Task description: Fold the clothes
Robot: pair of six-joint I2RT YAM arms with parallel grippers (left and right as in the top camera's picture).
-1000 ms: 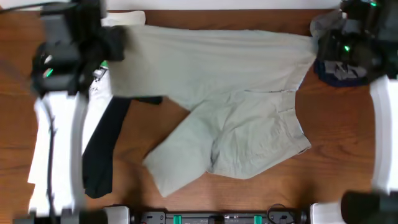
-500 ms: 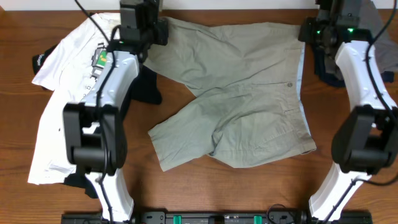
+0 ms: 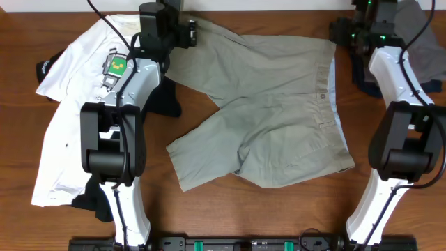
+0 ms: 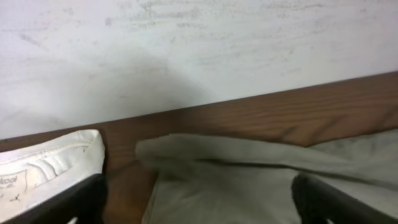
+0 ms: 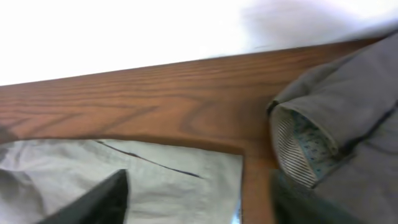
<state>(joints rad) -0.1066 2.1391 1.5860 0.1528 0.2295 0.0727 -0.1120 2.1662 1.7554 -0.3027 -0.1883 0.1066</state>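
Broadly, the khaki-green shorts (image 3: 272,104) lie flat over the middle of the bench (image 3: 279,216). They are a smooth woven cloth with soft creases, splayed in a V. The waistband faces the right edge, showing a pale lining strip and a small button. One leg runs along the far edge and the other slants toward the near-left. A white T-shirt (image 3: 77,104) of thin, limp knit with a small green print is spread by the left edge. A black piece (image 3: 167,101) lies between it and the shorts. At the far-right corner sits a bunched grey garment (image 5: 348,112), its rolled opening showing a striped and dotted lining, and a navy piece (image 3: 359,70) lies just beside the waistband. The left end effector (image 4: 205,202) hovers at the far edge over the hem of the upper leg, its dark fingers (image 4: 81,199) set wide apart with the cloth lying loose between them. The right end effector (image 5: 196,202) hangs over the far waistband corner, its fingers likewise spread and gripping nothing. The bench is reddish-brown wood with a clear grain. Behind its far edge rises a white, faintly scuffed wall (image 4: 199,50).
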